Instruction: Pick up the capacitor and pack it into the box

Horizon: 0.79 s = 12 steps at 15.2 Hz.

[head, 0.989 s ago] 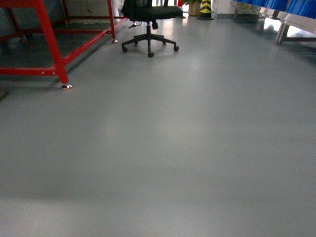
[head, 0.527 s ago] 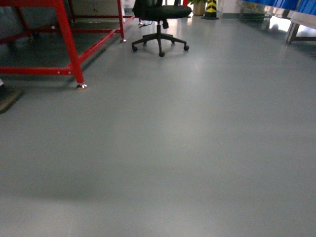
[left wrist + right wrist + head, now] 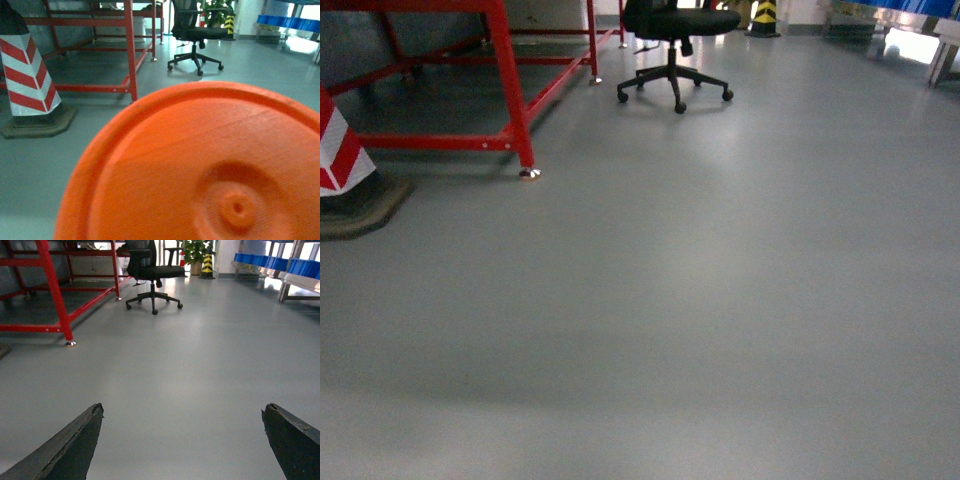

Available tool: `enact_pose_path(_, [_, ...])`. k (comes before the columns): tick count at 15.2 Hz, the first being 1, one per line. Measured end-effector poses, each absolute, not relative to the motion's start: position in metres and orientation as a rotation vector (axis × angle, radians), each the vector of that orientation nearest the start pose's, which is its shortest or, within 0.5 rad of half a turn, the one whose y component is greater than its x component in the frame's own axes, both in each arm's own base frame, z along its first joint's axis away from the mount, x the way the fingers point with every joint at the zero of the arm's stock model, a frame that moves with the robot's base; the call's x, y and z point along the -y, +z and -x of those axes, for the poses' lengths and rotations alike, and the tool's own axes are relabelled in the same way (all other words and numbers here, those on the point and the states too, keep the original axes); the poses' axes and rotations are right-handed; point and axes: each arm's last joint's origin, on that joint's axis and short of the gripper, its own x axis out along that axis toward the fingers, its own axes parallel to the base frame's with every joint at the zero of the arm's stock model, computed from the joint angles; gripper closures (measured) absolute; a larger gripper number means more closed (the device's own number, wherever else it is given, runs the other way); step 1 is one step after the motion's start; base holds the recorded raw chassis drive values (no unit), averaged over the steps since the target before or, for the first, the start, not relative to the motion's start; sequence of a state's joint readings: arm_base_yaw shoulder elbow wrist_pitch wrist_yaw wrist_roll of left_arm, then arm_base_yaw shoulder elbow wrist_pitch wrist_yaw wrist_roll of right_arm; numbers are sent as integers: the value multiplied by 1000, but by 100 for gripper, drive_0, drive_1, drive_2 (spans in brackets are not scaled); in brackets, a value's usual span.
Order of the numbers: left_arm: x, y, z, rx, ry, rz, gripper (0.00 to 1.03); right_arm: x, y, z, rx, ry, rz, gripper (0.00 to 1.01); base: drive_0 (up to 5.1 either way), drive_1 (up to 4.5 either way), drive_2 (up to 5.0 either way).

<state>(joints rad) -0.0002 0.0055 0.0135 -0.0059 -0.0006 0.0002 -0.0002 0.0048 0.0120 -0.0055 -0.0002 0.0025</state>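
On the far left of the head view a red-and-white striped cone [image 3: 338,150] on its dark base has come into sight; half a second ago only the corner of that base showed, and a second ago just the tip of it. The red frame [image 3: 510,90] and its foot have slid to the right across the three pictures, and so has the black office chair [image 3: 675,30] at the top. That points to the base turning or rolling leftward over the grey floor [image 3: 700,300], so this reads as travel, not handling.

The left wrist view is mostly filled by a round orange plastic disc [image 3: 210,170] close to the lens; the left gripper, partly closed, most likely holds it, though no fingers show. In the right wrist view the right gripper [image 3: 182,440] is spread wide, its two dark fingertips [image 3: 75,445] far apart with nothing between them.

Neither the capacitor nor the pink box appears in any view. Picking has likely begun; the robot probably must still reach the workplace
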Motion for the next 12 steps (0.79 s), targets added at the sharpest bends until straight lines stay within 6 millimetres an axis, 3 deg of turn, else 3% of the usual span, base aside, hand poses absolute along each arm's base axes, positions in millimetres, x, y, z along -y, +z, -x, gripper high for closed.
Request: enact_pose_path(12, [0,167,-97,2,0,0,59,0,167,-97,3,0,-2,3,-504,242,242])
